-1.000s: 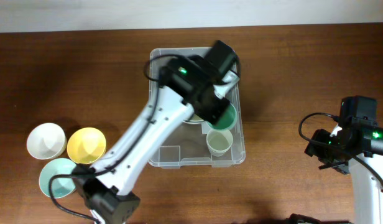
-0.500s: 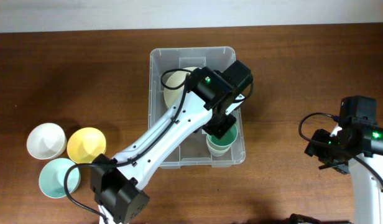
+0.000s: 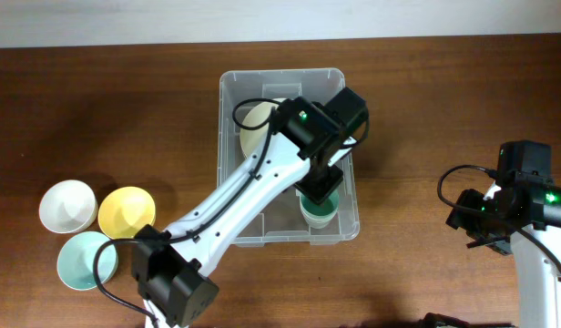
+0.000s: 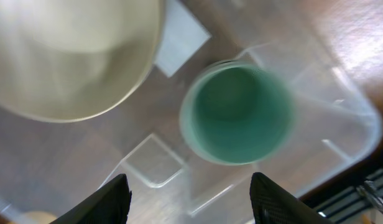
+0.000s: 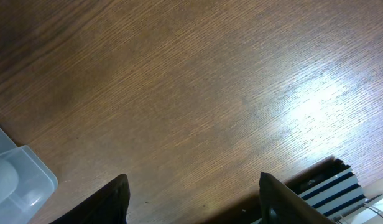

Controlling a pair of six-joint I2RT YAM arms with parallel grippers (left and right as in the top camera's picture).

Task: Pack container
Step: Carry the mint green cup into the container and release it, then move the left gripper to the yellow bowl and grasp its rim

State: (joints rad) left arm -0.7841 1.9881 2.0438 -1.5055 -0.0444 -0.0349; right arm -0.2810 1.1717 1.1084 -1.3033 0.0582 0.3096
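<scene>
The clear container [image 3: 280,76] sits mid-table. Inside it, a cream bowl [image 3: 256,123] lies at the back and a green cup [image 3: 318,209] stands upright in the front right corner. In the left wrist view the green cup [image 4: 238,112] is beside the cream bowl [image 4: 67,56] and the white label [image 4: 179,40]. My left gripper [image 4: 190,205] hangs open well above the container's floor [image 4: 86,162], clear of the cup, with nothing between its fingers [image 4: 104,202]. My right gripper [image 5: 194,202] is open over bare wood, far right of the container's corner [image 5: 17,180].
Three bowls sit on the table at the left: a white one [image 3: 66,206], a yellow one [image 3: 127,211] and a mint one [image 3: 83,260]. My left arm [image 3: 253,196] crosses the container's front wall. The right arm [image 3: 526,205] stands near the right edge.
My left gripper carried the green cup to the container's front right corner, set it into the pale cup there, and opened. The right arm has not moved.
</scene>
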